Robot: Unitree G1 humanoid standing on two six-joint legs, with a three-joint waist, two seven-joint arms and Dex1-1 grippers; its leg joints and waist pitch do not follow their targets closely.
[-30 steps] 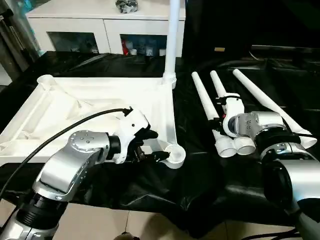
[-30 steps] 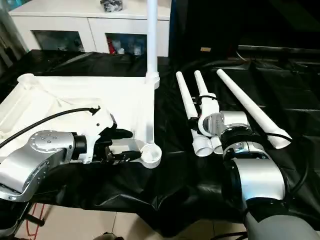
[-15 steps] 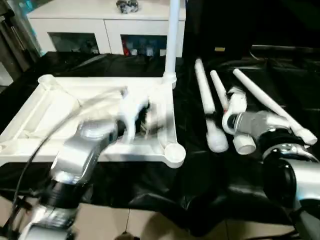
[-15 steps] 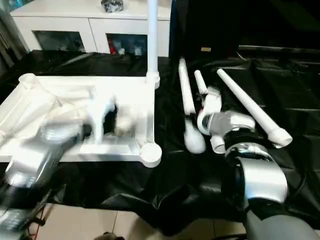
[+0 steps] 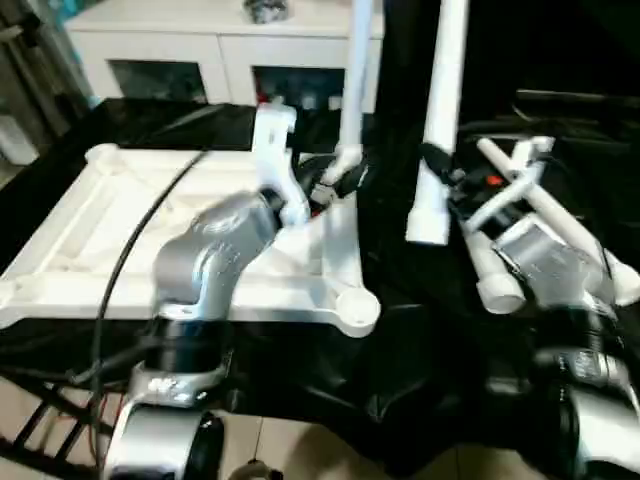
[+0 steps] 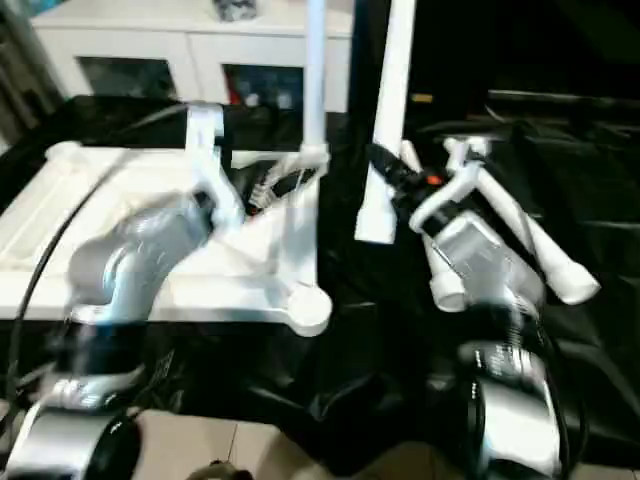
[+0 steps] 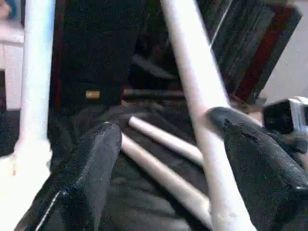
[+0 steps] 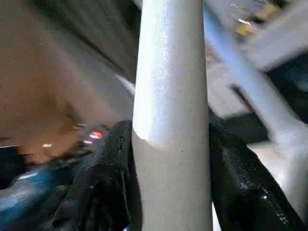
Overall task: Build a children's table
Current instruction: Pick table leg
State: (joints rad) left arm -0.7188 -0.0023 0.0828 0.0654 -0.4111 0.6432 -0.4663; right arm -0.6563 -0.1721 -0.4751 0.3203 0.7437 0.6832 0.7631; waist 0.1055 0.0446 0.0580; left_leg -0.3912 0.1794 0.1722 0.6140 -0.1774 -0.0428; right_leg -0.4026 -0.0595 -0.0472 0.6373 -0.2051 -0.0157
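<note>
Black cloth drapes the work table (image 5: 300, 350), with a white glass-fronted cabinet (image 5: 215, 45) behind it. On the cloth lies the white plastic rectangular tabletop (image 5: 90, 250), ribbed side up, one long white tapered tube leg (image 5: 355, 80) standing in its far socket beside the left gripper (image 5: 335, 180). Two spare white legs (image 5: 580, 240) lie beyond the right gripper (image 5: 440, 165).

Seen from the left wrist, that gripper's black fingers (image 7: 91, 178) are spread apart, clasping nothing.

From the right wrist, the fingers (image 8: 108, 178) pinch an upright white tube leg (image 8: 171, 96) between them.
</note>
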